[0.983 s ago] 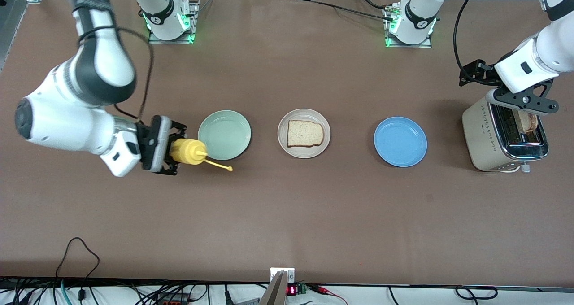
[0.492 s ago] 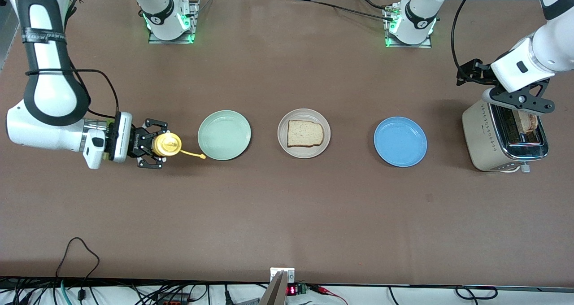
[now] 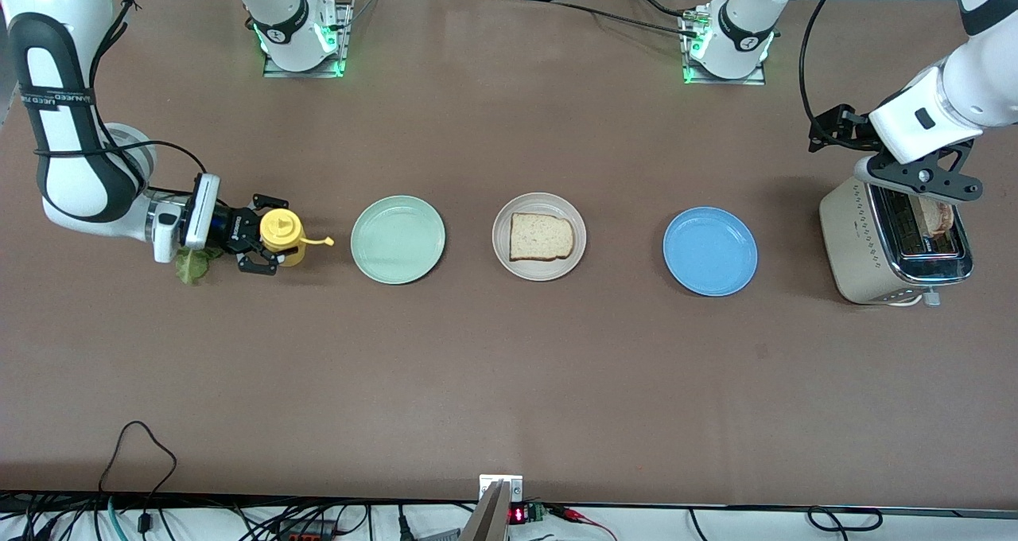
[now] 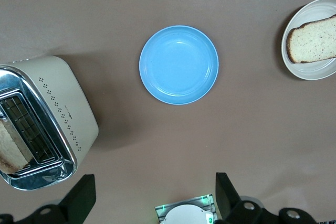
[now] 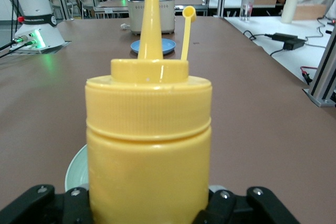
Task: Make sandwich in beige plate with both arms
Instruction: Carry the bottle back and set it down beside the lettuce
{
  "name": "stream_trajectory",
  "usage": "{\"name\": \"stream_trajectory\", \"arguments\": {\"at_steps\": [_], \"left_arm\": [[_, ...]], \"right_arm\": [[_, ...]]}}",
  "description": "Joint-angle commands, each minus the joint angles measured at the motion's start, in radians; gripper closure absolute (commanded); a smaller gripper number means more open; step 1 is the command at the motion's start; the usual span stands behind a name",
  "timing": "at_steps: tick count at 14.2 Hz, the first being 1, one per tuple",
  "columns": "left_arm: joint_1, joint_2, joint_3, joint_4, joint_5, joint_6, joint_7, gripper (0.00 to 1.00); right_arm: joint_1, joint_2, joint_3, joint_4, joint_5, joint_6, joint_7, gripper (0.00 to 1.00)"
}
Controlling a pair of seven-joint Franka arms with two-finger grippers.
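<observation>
Yellow bottle (image 3: 280,232), pinched by the right gripper (image 3: 256,239) beside the lettuce (image 3: 191,264), could topple if released tilted, while the left gripper (image 3: 922,177), spread wide over the toaster (image 3: 863,239), might jam the toast (image 3: 940,216) meant for the bread (image 3: 541,237) on the beige plate (image 3: 539,270).

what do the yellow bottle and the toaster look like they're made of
Yellow bottle: probably plastic, an opaque, softly glossy body with a ribbed cap. Toaster: cream body with a dotted pattern, perhaps painted metal or plastic, and a mirror-bright top that looks like polished metal.
</observation>
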Motion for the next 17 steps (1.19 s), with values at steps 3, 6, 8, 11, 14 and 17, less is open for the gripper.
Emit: {"name": "stream_trajectory", "arguments": {"at_steps": [3, 6, 8, 11, 14, 17], "left_arm": [[0.005, 0.014, -0.004, 0.029, -0.007, -0.014, -0.009, 0.0], [0.008, 0.01, -0.004, 0.029, -0.007, -0.021, -0.009, 0.0], [0.008, 0.01, -0.004, 0.029, -0.007, -0.018, -0.009, 0.0], [0.008, 0.011, -0.004, 0.029, -0.005, -0.018, -0.009, 0.0], [0.008, 0.011, -0.004, 0.029, -0.004, -0.015, -0.009, 0.0], [0.008, 0.014, -0.004, 0.029, -0.004, -0.012, -0.009, 0.0]], "right_arm": [[-0.106, 0.11, 0.019, -0.029, 0.086, -0.186, -0.224, 0.67], [-0.146, 0.191, 0.02, -0.028, 0.099, -0.257, -0.315, 0.67], [-0.161, 0.219, 0.02, -0.025, 0.099, -0.275, -0.341, 0.67], [-0.17, 0.25, 0.019, -0.023, 0.099, -0.282, -0.35, 0.67], [-0.182, 0.265, 0.02, -0.022, 0.099, -0.283, -0.358, 0.66], [-0.184, 0.27, 0.02, -0.022, 0.099, -0.286, -0.358, 0.54]]}}
